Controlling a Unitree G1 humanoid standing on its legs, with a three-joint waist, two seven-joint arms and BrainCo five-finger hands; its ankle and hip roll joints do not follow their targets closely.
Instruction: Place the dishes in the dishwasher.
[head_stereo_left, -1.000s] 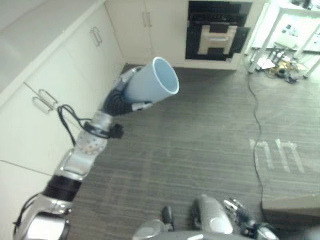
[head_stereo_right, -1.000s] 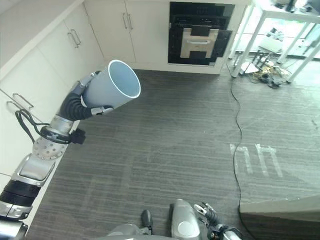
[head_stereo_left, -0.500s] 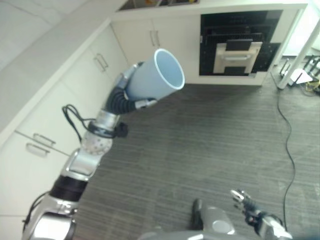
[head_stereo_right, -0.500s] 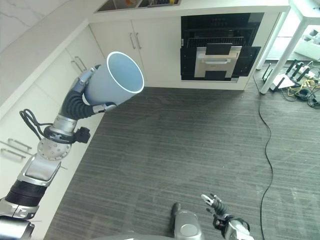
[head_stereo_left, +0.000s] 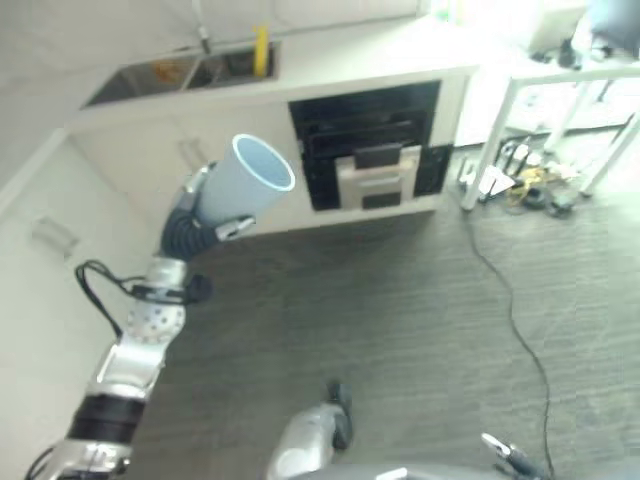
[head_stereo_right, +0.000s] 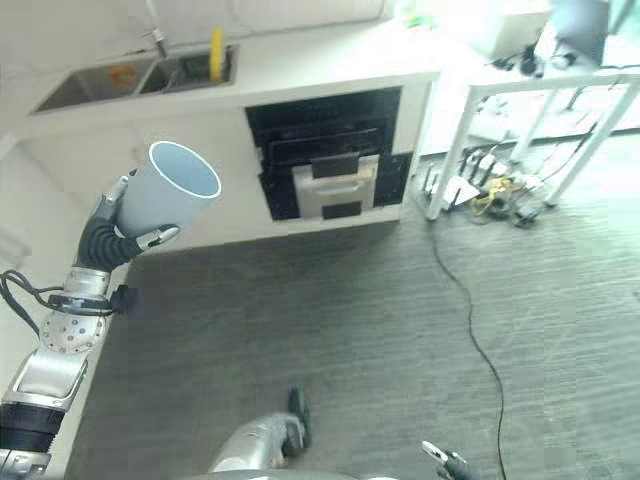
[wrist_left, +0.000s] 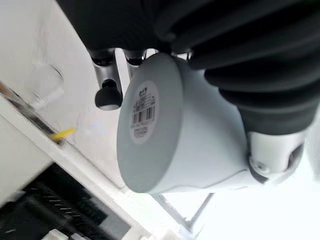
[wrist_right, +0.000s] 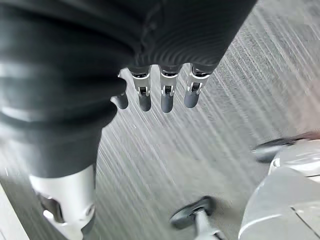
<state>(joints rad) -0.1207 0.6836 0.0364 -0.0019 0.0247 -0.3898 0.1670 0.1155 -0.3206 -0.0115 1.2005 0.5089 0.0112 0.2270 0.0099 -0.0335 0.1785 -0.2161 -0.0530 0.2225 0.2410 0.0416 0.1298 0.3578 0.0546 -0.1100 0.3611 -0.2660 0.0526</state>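
Left eye view looks down on a kitchen with a dark grey, finely striped floor (head_stereo_left: 400, 300) covering the lower part of the scene. A pale countertop (head_stereo_right: 300, 70) runs across the far side, at about twelve o'clock, over cream cabinet doors (head_stereo_left: 130, 170). Set into the countertop at about eleven o'clock is a steel sink (head_stereo_right: 120, 80) with a yellow object (head_stereo_right: 215, 53) standing at its right-hand end; what that object is cannot be told. Below the counter, near twelve o'clock, a black dishwasher (head_stereo_left: 365, 150) stands open with its door tilted out, a pale panel on its front. More cream cabinets run down the nine o'clock side. At about two o'clock stand the white legs of a table (head_stereo_right: 500, 120), with a tangle of cords on the floor beneath it, and one thin black power cord (head_stereo_left: 510, 310) trails across the floor toward five o'clock.

The left hand (head_stereo_left: 205, 215) is raised at about ten o'clock, its fingers and thumb curled round a pale blue cup (head_stereo_left: 240, 190). The cup lies tilted, its open mouth facing up and toward the dishwasher. The left wrist view shows the cup's flat base with a barcode sticker (wrist_left: 142, 110). The right hand (wrist_right: 160, 85) hangs over the floor at about five o'clock, fingers relaxed and holding nothing.
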